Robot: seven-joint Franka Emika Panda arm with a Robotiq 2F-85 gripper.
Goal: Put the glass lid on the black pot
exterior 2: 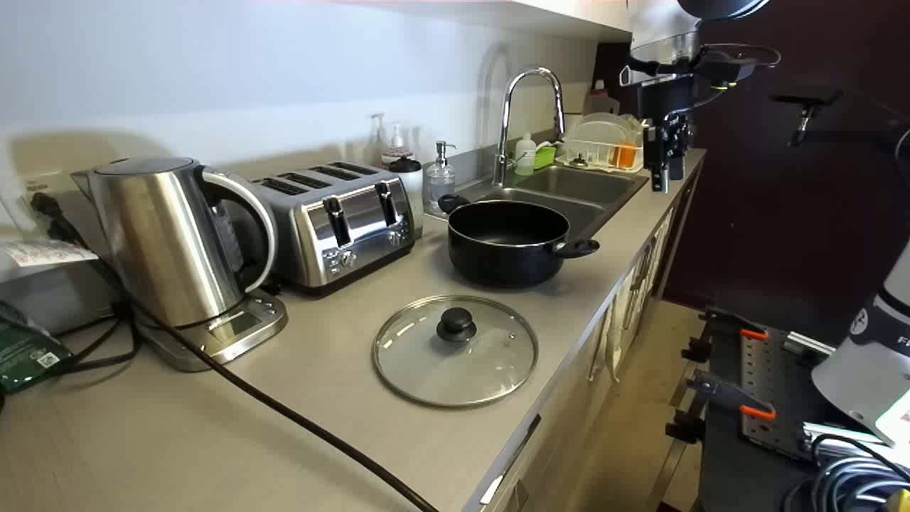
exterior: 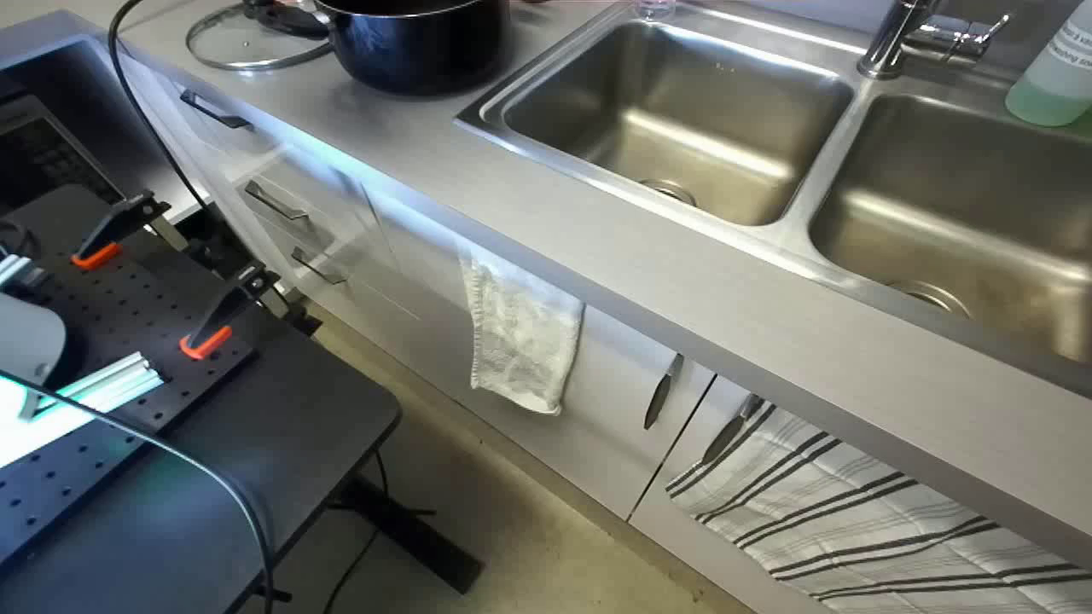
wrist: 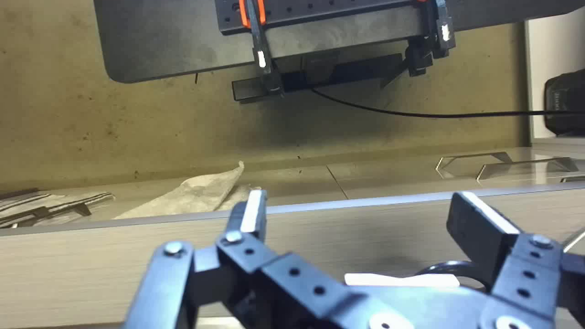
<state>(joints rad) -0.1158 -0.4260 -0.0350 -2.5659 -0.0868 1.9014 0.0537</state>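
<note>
Glass lid (exterior 2: 455,364): flat on the worktop (exterior 2: 341,370), knob (exterior 2: 456,323) up, with the kettle (exterior 2: 163,249) at its ten o'clock in an exterior view.
Black pot (exterior 2: 501,257): upright and open-topped, just beside the lid at one o'clock.
Hand (wrist: 358,204): jaws spread wide; in an exterior view, at two o'clock from the pot.

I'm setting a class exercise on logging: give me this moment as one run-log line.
glass lid: flat on counter | black pot: upright, uncovered | fingers: open, empty | status: lid not yet on pot
</note>
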